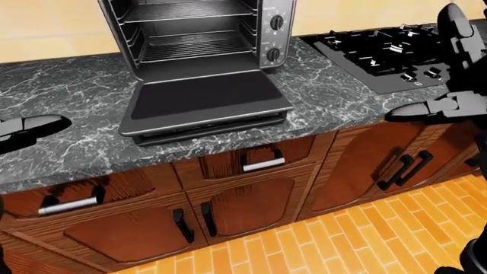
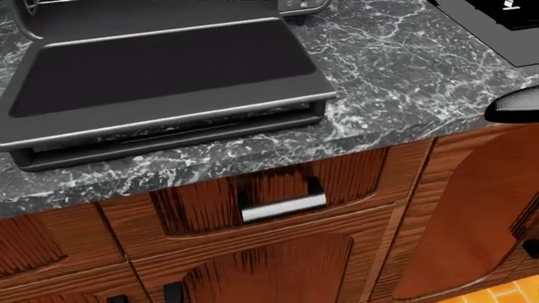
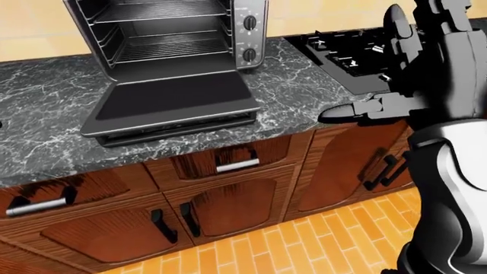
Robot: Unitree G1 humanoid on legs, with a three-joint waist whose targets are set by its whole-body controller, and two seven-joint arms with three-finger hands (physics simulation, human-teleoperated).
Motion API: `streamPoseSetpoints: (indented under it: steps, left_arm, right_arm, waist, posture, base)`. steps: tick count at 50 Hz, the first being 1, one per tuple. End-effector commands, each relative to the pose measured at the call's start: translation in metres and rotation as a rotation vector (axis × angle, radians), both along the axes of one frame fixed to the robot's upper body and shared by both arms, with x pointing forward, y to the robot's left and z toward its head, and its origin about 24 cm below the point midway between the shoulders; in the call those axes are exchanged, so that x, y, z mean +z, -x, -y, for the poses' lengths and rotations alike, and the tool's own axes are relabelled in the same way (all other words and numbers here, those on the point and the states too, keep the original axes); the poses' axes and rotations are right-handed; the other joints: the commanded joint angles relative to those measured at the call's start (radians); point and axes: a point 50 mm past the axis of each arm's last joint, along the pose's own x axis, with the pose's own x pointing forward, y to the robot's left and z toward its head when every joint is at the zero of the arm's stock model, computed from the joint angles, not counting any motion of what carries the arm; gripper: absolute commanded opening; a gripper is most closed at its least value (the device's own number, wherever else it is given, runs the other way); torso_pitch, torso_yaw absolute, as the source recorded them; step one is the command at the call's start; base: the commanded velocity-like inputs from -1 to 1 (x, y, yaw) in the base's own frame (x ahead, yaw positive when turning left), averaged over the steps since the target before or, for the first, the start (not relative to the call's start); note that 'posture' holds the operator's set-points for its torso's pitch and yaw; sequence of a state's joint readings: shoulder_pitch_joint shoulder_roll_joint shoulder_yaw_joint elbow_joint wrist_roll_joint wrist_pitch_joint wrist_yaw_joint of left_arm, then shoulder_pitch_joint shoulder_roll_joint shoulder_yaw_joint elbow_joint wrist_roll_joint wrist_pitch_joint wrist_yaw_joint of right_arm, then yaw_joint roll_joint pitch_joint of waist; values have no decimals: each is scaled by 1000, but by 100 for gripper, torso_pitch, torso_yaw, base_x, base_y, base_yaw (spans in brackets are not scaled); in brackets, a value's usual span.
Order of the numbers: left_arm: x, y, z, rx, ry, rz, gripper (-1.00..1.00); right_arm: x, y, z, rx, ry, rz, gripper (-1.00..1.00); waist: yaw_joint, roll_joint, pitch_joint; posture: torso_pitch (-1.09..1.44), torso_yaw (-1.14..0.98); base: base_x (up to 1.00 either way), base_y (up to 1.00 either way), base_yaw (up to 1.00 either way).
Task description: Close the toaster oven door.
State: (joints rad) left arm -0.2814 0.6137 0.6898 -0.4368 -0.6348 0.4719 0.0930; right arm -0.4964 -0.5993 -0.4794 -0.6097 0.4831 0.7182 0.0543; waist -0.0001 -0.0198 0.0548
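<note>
Toaster oven point(image 1: 201, 31): I see it at the top centre of the left-eye view, standing on the marble counter point(image 1: 68, 97), its racks bare and its cavity open toward me.

Door point(image 1: 204, 103): dropped flat, hinged at the oven's base, lying level over the counter and reaching almost to the counter's lip. In the head view it fills the upper left.

Door handle point(image 2: 169, 136): a bar along the free edge, at the bottom of the door as I see it, just above the counter.

How it will handle: I judge it a rigid metal-and-glass panel, light enough for one hand, swinging on a stiff hinge. The glass face looks slick, so I would not push on that.

Where to take hold: under the free edge or the handle bar, lifting up and away toward the top of the view until it meets the oven's frame.

Left hand point(image 1: 30, 127): about halfway up the left edge of the left-eye view, fingers spread, gripping nothing, well apart from the door.

Right hand point(image 3: 388, 85): at the right of the right-eye view, fingers apart and empty, hovering over the counter's edge beside the cooktop point(image 1: 388, 51), nearer the door than the left but not touching it.

Risk: I expect a lift from one corner could let the hand slide off the edge.
</note>
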Motion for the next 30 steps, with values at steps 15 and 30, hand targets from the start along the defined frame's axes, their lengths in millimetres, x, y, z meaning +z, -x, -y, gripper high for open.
streamPoseSetpoints:
  steps: [15, 30]
  left_arm:
    - [16, 7, 2, 5, -43, 67, 100]
    - [16, 8, 3, 4, -45, 69, 100]
  right_arm:
    - [13, 6, 0, -8, 18, 67, 100]
    - [11, 6, 1, -11, 17, 66, 100]
  waist:
    - [4, 83, -20]
    - [-1, -8, -22]
  posture:
    - [0, 0]
    - [0, 0]
  base:
    - [14, 7, 0]
    - [15, 6, 0]
